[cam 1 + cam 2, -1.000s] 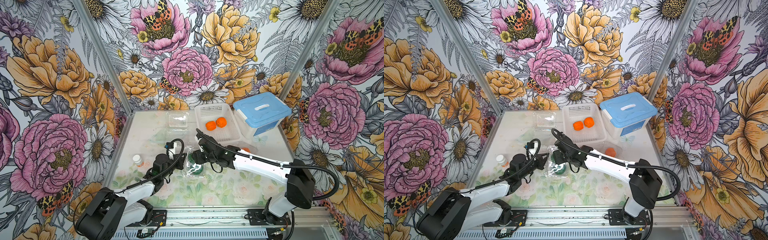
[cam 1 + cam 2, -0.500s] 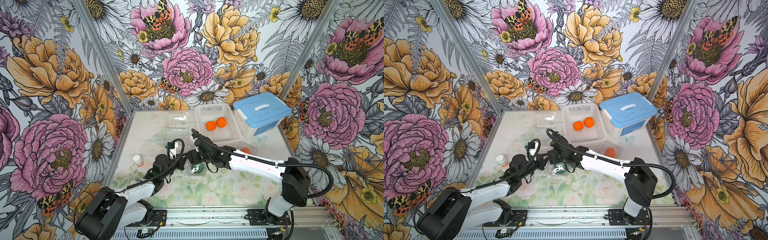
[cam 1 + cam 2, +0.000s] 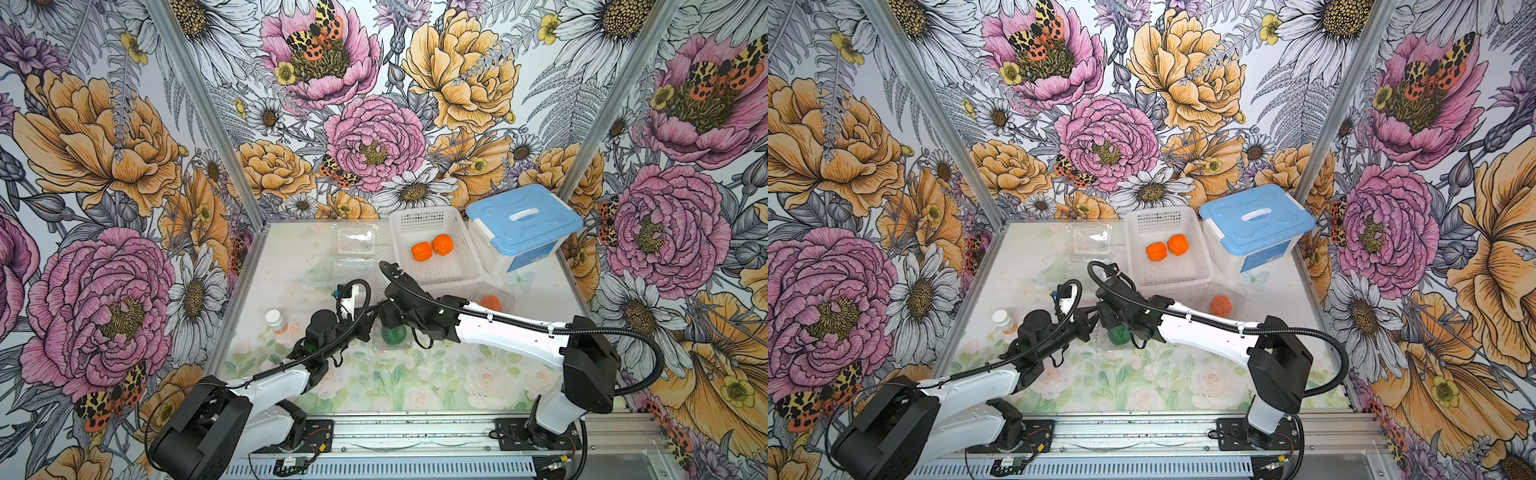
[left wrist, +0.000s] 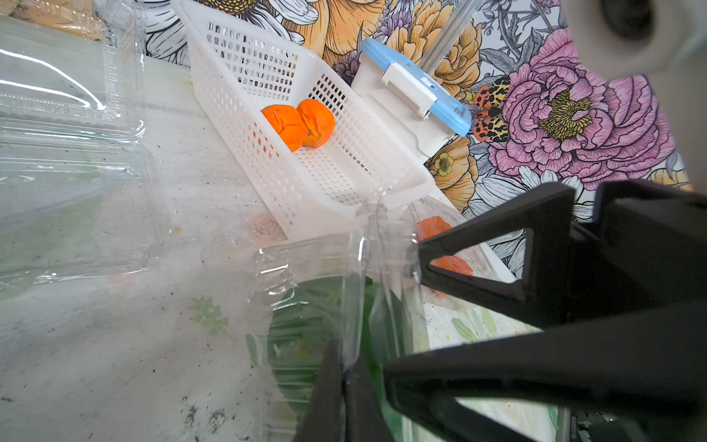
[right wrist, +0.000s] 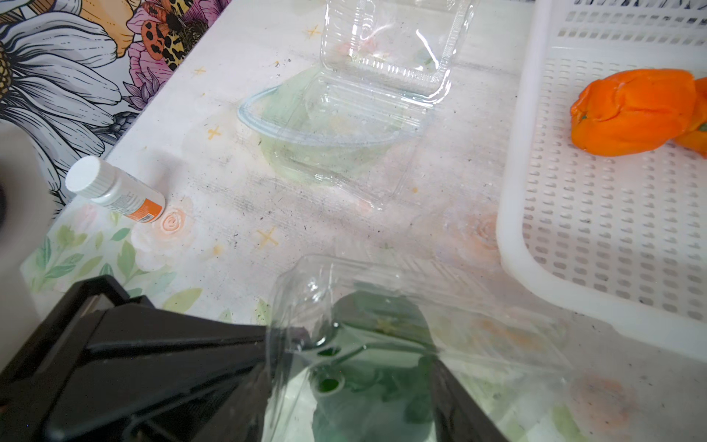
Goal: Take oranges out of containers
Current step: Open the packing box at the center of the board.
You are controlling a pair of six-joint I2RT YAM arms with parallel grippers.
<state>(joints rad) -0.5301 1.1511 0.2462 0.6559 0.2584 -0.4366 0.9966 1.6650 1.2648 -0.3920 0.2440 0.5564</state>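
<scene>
Left gripper pinching container (lid edge), right gripper part open near half-hidden green orange, grip unclear

Top views look down from high in front; close wrist views share the white basket

Lab robot cell: floral-printed panels on aluminium posts are boxing in a table; robot arms are sitting bolted to a rail at frame bottom.
</scene>
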